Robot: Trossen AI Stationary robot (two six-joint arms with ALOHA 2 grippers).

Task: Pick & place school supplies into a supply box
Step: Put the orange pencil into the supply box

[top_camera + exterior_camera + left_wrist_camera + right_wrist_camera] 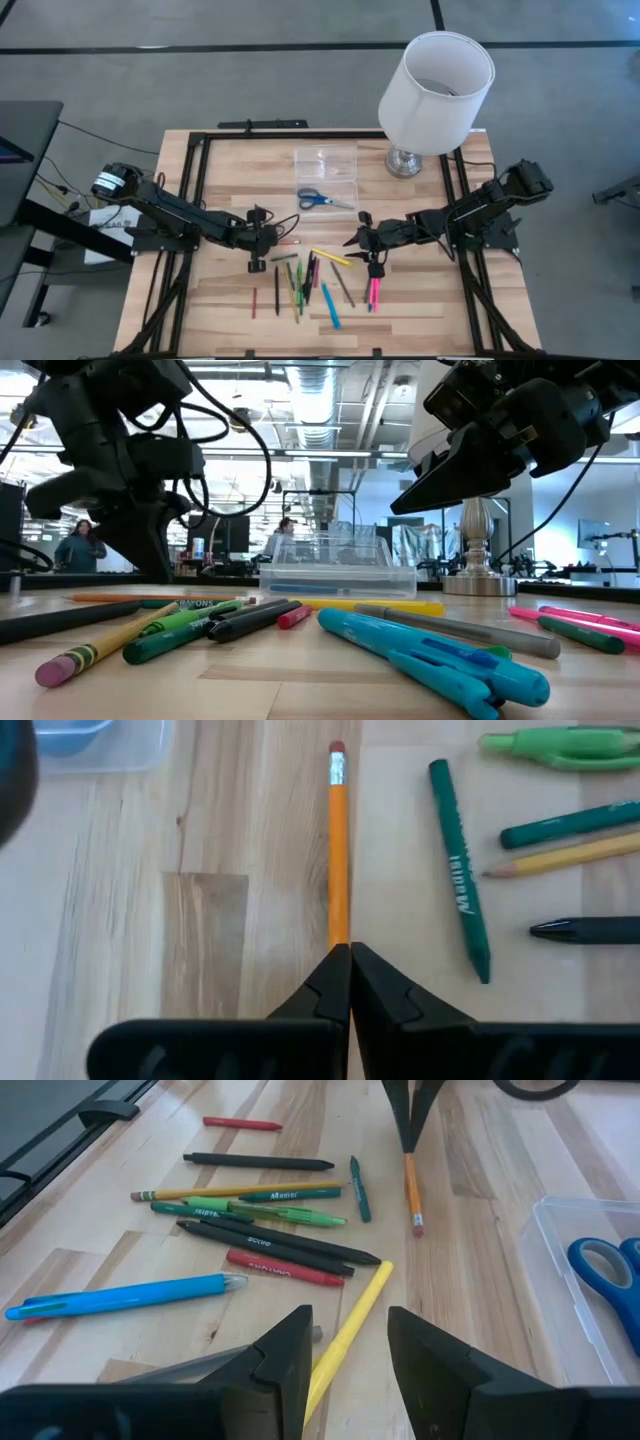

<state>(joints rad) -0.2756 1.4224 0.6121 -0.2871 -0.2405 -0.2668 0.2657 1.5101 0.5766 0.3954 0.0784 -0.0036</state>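
Observation:
My left gripper (pixel 350 955) (pixel 272 241) is shut just above an orange pencil (pixel 338 850) left of the table's middle. My right gripper (pixel 348 1320) (pixel 362 238) hangs open above one end of a yellow pen (pixel 345 1342); its fingers stand on either side without touching it. Pens, pencils and crayons (pixel 300 280) lie flat, scattered near the table's near edge. Pink markers (pixel 373 292) lie to their right. The blue-handled scissors (pixel 325 200) lie in the clear plastic box (pixel 325 160). My left gripper has its two fingertips closed over the orange pencil, with nothing between them. The fingers come slanting down from the table's left and end above the pencil. The eraser end (pixel 337 755) points toward the right arm, flat on the wood.
A white-shaded lamp (pixel 435 95) stands on the table's far right corner. A black frame (pixel 200 170) runs along the table's edges. A blue pen (pixel 130 1295) and a red crayon (pixel 285 1268) lie near the yellow pen. Pens and crayons lie between the two grippers.

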